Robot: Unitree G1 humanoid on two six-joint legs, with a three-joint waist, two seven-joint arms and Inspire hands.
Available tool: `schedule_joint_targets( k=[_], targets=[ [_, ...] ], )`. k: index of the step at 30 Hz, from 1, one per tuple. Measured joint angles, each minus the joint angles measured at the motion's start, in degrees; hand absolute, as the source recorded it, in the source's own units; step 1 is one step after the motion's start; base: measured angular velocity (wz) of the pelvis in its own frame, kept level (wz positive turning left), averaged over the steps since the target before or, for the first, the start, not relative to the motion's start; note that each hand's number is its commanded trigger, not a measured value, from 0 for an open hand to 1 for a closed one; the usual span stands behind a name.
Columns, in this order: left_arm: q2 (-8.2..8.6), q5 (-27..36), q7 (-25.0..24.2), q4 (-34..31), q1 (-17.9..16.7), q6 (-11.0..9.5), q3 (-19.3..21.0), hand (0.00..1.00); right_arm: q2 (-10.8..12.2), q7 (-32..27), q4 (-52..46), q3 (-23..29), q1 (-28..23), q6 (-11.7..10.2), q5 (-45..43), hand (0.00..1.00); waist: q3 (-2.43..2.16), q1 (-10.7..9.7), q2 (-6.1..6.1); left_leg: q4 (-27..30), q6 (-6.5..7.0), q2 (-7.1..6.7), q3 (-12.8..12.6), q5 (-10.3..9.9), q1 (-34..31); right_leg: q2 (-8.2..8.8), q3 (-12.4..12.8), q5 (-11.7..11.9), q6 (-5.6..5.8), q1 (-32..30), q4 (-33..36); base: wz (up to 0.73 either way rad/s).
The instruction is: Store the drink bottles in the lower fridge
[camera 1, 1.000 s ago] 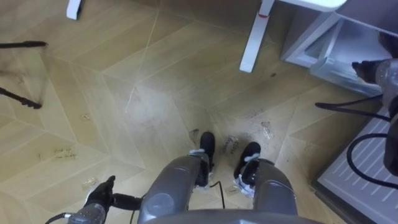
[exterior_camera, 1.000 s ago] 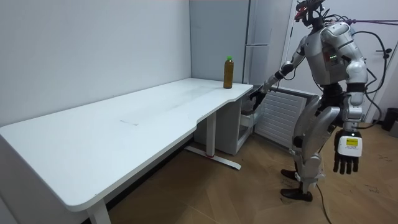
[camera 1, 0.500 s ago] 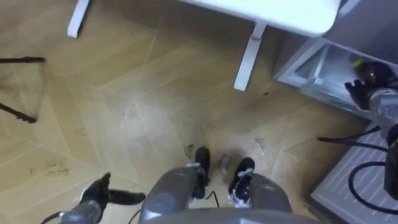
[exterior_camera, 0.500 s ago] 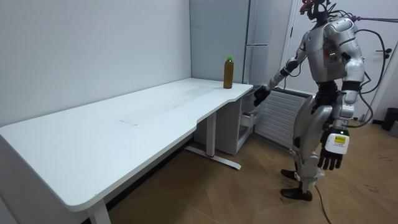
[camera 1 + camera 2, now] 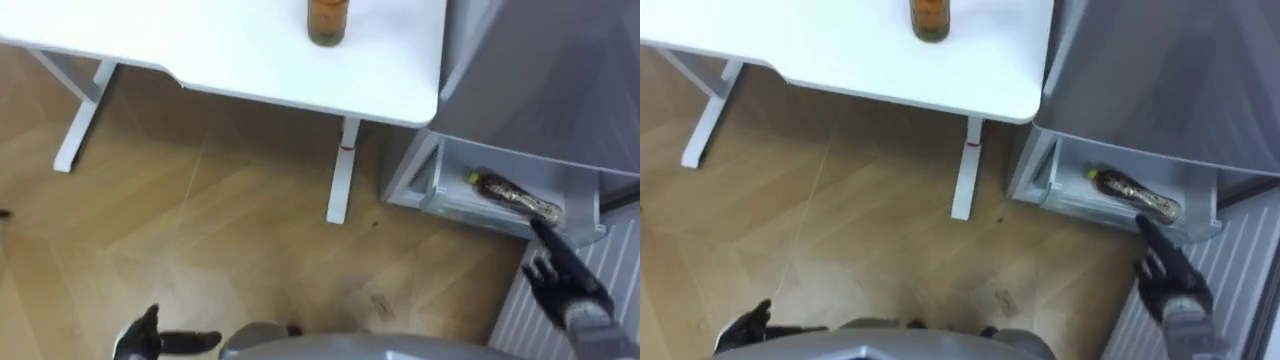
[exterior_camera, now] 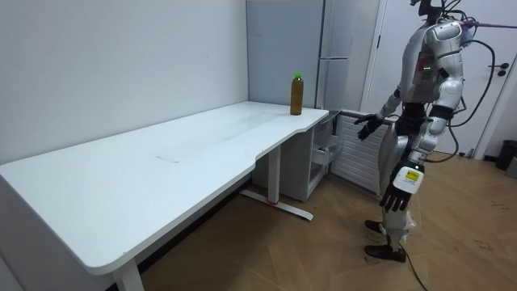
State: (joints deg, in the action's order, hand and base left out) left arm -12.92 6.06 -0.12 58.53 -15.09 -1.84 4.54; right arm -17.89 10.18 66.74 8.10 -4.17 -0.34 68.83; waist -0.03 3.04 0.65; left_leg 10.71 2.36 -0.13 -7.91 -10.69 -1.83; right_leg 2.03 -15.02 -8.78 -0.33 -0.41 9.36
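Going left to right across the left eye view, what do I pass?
The left hand, the standing bottle on the table, the lying bottle in the fridge drawer, the right hand.

I see one amber drink bottle lying on its side inside the open lower fridge drawer. A green-capped bottle stands upright, above and left of that drawer.
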Motion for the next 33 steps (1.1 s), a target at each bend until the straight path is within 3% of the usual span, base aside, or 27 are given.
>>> schedule_joint_targets(
  k=[2,7,10,14,19,23,33],
  targets=[
    [0.25,-0.84,0.78,-0.01,-0.87,0.00,0.43,0.00,1.85,0.59,1.52,-0.53,-1.76,-0.08,-5.50,0.00,0.26,-0.13,0.02,-0.42,-0.13,0.02,-0.11,-0.09,1.71,-0.15,0.69,-0.30,-0.01,1.54,-0.30,-0.07],
    [1.24,-1.16,2.28,-0.12,-1.60,-0.03,0.98,0.00,4.96,0.56,5.50,-2.66,-2.75,-0.04,-21.29,0.00,0.26,-1.82,0.07,-0.21,-0.40,0.18,0.10,-0.79,4.17,-0.16,0.87,-1.26,0.01,3.89,-0.56,0.03],
    [2.70,-1.17,3.24,-0.07,-1.76,-0.10,0.89,0.00,5.89,-1.59,7.66,-4.99,-3.30,-0.03,-25.35,0.00,0.35,-1.78,-0.05,-0.50,-0.47,0.21,-0.07,-0.85,5.46,-0.49,1.16,-1.23,-0.03,4.82,-0.64,-0.05],
    [3.67,-2.73,3.25,-0.02,-1.04,0.70,1.13,0.00,7.91,-3.82,9.34,-3.93,-3.69,0.53,-31.81,0.00,0.45,-2.99,0.42,-0.79,-0.62,0.32,-0.06,-1.01,5.99,-0.56,1.90,-1.27,-0.12,5.37,-0.66,-0.07],
    [4.03,-4.37,2.82,-0.09,1.71,1.87,1.14,0.00,8.29,-5.89,10.60,-3.05,-3.74,1.14,-37.27,0.00,0.45,-3.31,0.41,-1.09,-0.59,0.29,0.08,-1.12,6.58,-1.09,3.52,-1.26,-0.15,5.27,-0.59,-0.15],
    [4.08,-4.05,2.14,0.00,3.45,2.20,1.01,0.00,8.33,-6.28,10.57,-2.28,-3.61,1.31,-41.21,0.00,0.42,-4.70,0.30,-1.28,-0.58,0.26,0.09,-1.13,7.24,-1.17,4.24,-1.21,-0.21,5.43,-0.54,-0.11],
    [5.56,1.29,2.49,-1.15,6.21,2.06,2.60,0.00,8.51,-7.71,10.59,-3.28,-3.79,0.93,-44.26,0.00,0.37,-4.24,-0.45,-1.19,-0.63,0.48,-0.11,-2.43,9.11,-1.92,6.57,-1.22,-0.20,6.46,-0.65,-0.13]
  ],
)
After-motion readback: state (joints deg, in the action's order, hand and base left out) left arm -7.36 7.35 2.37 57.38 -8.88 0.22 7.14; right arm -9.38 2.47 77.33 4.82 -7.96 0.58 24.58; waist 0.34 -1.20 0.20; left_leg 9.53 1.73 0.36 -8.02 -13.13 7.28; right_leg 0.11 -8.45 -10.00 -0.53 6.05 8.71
